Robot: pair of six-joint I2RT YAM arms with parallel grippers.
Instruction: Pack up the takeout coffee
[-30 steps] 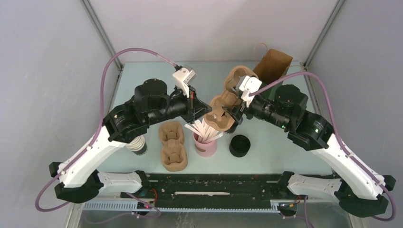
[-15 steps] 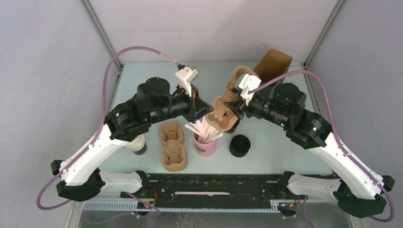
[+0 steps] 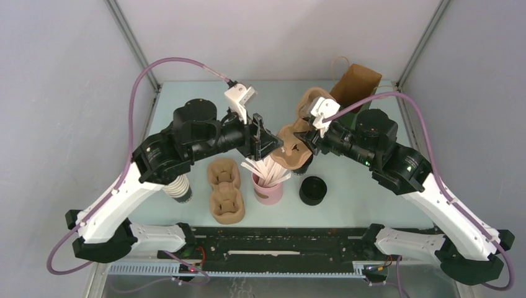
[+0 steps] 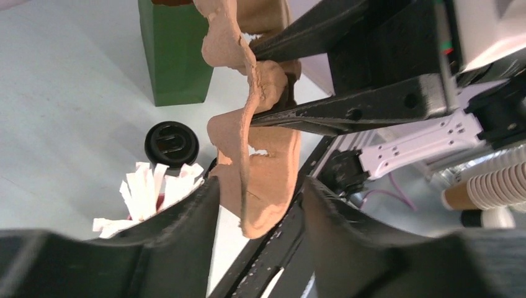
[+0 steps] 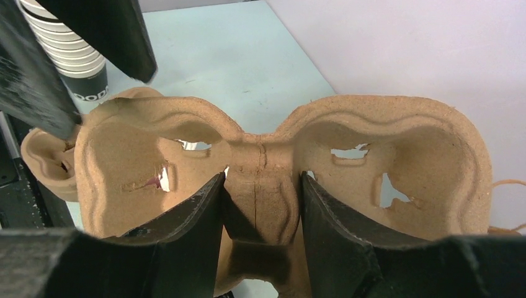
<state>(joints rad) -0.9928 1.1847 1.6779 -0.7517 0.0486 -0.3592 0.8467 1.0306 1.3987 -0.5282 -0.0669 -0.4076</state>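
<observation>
Left gripper (image 3: 265,138): jaws, drawn close together one second ago, now spread wide, wrist turned and shifted slightly rightward, so that its two fingers (image 4: 186,217) stand either side of the near end of the brown pulp cup carrier (image 3: 293,149).

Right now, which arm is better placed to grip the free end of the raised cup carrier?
Left. The left fingers, open, straddle the cup carrier at its free end; the right fingers are shut on its middle bridge.
</observation>
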